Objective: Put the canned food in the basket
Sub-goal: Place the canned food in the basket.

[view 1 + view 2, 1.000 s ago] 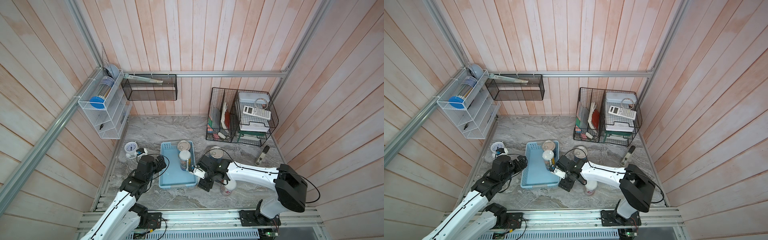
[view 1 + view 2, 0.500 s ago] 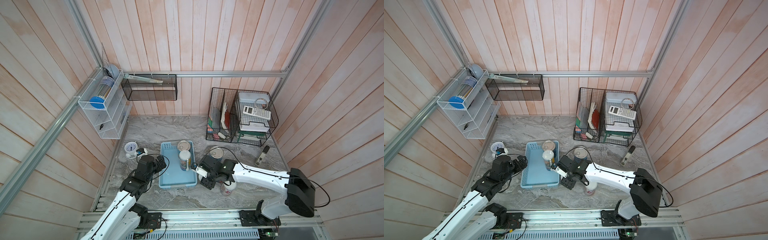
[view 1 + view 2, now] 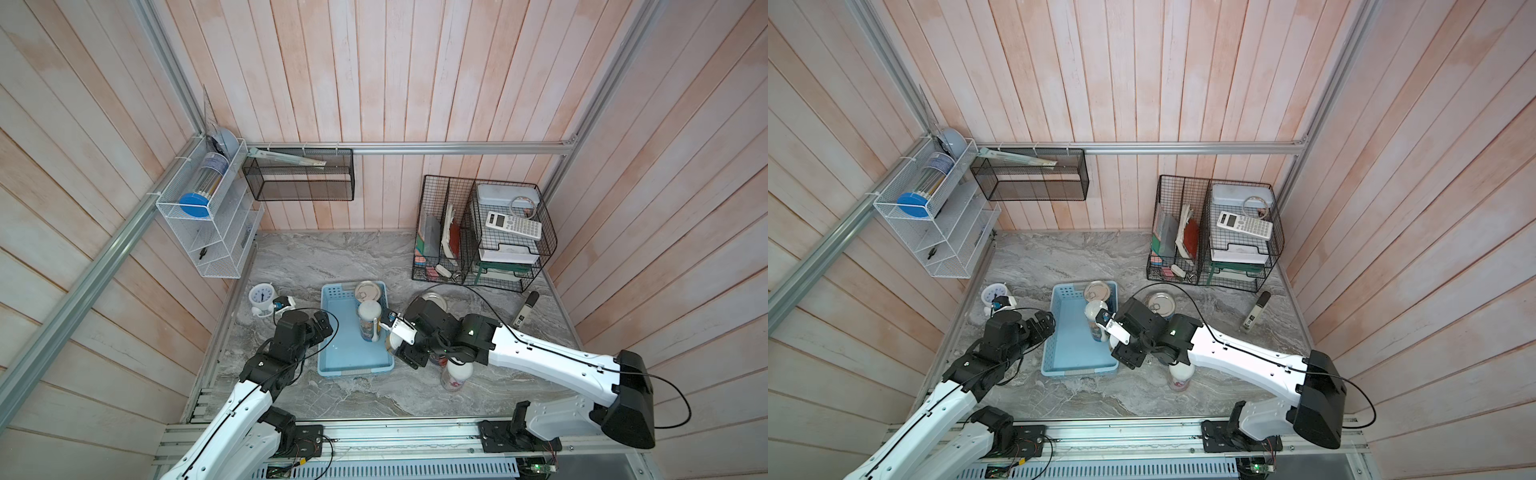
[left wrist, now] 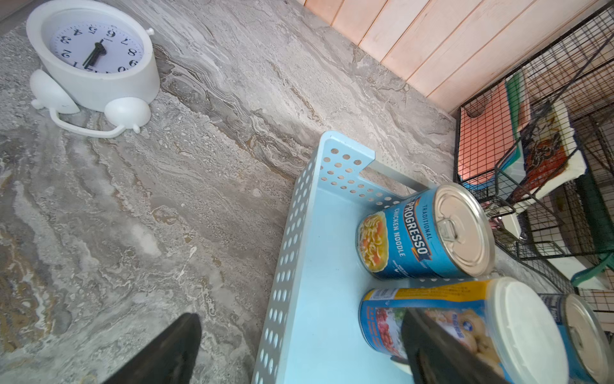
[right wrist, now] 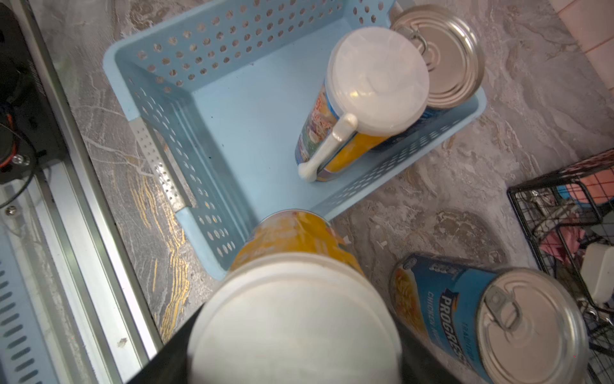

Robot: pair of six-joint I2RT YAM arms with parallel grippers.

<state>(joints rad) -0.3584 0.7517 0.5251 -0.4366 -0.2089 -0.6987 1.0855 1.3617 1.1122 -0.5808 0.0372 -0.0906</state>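
The light blue basket [image 3: 332, 316] [image 3: 1059, 328] [image 4: 289, 249] [image 5: 199, 43] holds a silver-topped tin [image 3: 368, 291] [image 4: 432, 232] [image 5: 445, 56] and a white-lidded can [image 3: 369, 321] [image 4: 465, 325] [image 5: 375, 79], both upright. My right gripper [image 3: 399, 345] [image 3: 1121, 345] [image 5: 292, 332] is shut on another white-lidded can [image 3: 392, 341] [image 5: 292, 299] with a yellow label. That can is just outside the basket's near right corner. A second tin [image 3: 434, 298] [image 5: 498, 316] and a third white-lidded can [image 3: 455, 374] stand on the table. My left gripper [image 3: 322, 328] [image 4: 299, 352] is open, in the air by the basket's left wall.
A white alarm clock [image 3: 262, 296] [image 4: 93, 56] sits left of the basket. Black wire racks [image 3: 478, 232] full of stationery stand at the back right, with a dark marker-like object [image 3: 525, 309] in front. A white wire shelf [image 3: 208, 220] and a black mesh shelf [image 3: 299, 178] hang on the walls.
My right gripper's jaws have narrowed onto the yellow-labelled can beside the basket, and that arm's rear part has swung to the right. The left arm has not moved.
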